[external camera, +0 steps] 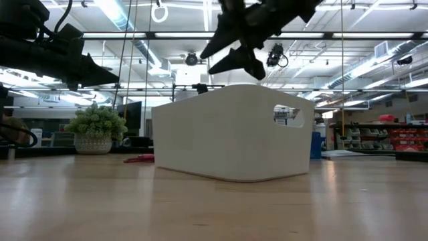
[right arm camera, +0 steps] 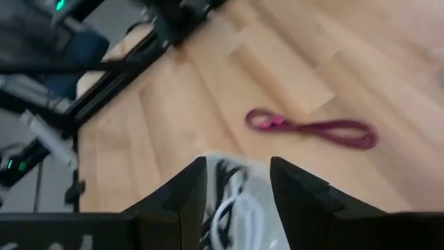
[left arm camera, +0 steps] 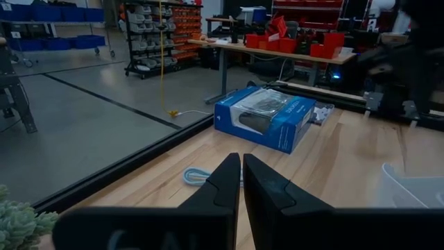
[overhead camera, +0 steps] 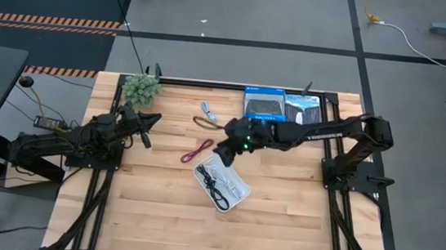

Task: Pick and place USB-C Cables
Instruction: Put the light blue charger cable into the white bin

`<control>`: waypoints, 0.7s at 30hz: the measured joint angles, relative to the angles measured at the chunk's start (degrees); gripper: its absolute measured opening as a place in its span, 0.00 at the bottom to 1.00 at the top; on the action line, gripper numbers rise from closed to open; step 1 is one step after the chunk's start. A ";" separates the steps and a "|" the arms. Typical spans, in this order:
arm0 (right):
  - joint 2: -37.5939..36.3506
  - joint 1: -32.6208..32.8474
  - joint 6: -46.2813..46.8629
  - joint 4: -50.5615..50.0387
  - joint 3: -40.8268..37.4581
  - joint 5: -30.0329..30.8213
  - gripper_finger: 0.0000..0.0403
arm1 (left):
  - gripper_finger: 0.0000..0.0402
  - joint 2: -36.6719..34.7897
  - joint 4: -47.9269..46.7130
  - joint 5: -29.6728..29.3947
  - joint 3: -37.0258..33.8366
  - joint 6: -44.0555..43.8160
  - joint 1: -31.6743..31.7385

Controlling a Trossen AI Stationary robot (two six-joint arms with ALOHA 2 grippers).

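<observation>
Above the matte white plastic tray holding coiled black and white cables, the right gripper is hovering open and empty, the thin maroon cable lying just beside on wood.

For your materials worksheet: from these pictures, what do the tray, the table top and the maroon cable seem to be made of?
Tray: probably plastic, smooth matte white walls with rounded corners and a moulded handle slot.
Table top: wood, apparently sealed, with pale planks, visible grain and a soft sheen.
Maroon cable: possibly a braided fabric jacket, as its surface looks dull and textured, but the view is too blurred to be sure.
</observation>
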 joint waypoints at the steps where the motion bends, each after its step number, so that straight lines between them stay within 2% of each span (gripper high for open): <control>1: 0.41 -0.70 -0.04 -0.22 0.40 0.26 0.41 | 0.06 0.02 0.00 0.00 0.00 0.00 0.02; 5: 1.42 -3.04 -1.78 -3.41 4.72 3.08 0.41 | 0.06 0.02 0.00 0.01 0.00 0.01 0.00; 11: 5.47 -7.89 -3.31 -16.07 16.05 6.13 0.41 | 0.06 0.23 0.09 -0.03 0.01 0.00 0.00; 21: 16.83 -13.50 -13.04 -14.98 25.93 6.86 0.41 | 0.06 1.14 -0.02 0.39 0.02 0.00 0.02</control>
